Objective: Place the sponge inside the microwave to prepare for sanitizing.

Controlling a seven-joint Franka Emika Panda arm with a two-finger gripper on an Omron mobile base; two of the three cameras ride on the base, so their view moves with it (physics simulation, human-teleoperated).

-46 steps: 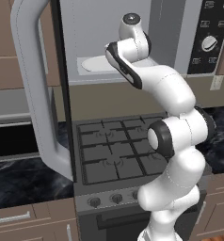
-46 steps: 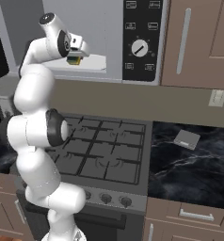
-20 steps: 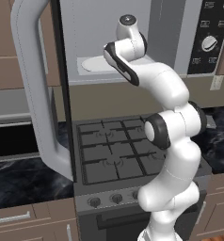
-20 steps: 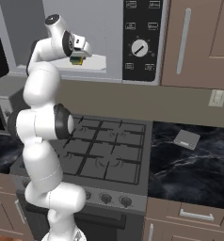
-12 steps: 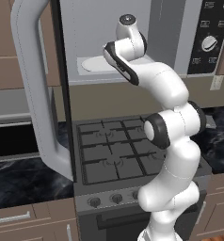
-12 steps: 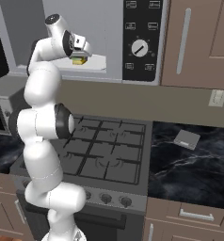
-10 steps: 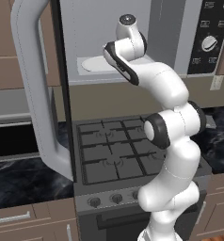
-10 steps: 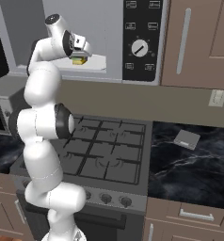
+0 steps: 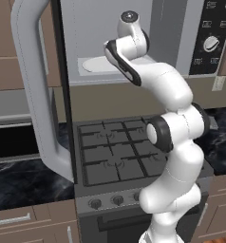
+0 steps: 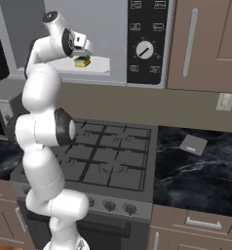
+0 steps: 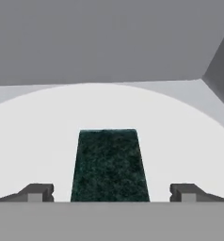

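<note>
The microwave (image 9: 134, 42) stands open above the stove (image 9: 115, 156), its door (image 9: 36, 90) swung out to the left with the long grey bar handle facing the base. The black control panel (image 10: 146, 41) with its white dial sits to the right of the cavity. The arm reaches up into the cavity, and the gripper (image 11: 109, 193) is positioned low over the white turntable (image 11: 189, 141). In the hand view both fingertips (image 11: 37, 192) stand wide apart, clear of the sponge (image 11: 109, 164) on either side, with turntable surface visible in each gap; nothing is gripped. The sponge lies flat on the turntable, dark green scouring face up, between the fingertips and extending away from them toward the rear wall. In the right base view the sponge (image 10: 82, 62) shows yellow with a dark top, directly under the hand, inside the cavity. A small grey square object (image 10: 193, 144) lies on the dark marble counter (image 10: 201, 171) to the right of the stove, well apart from the arm
</note>
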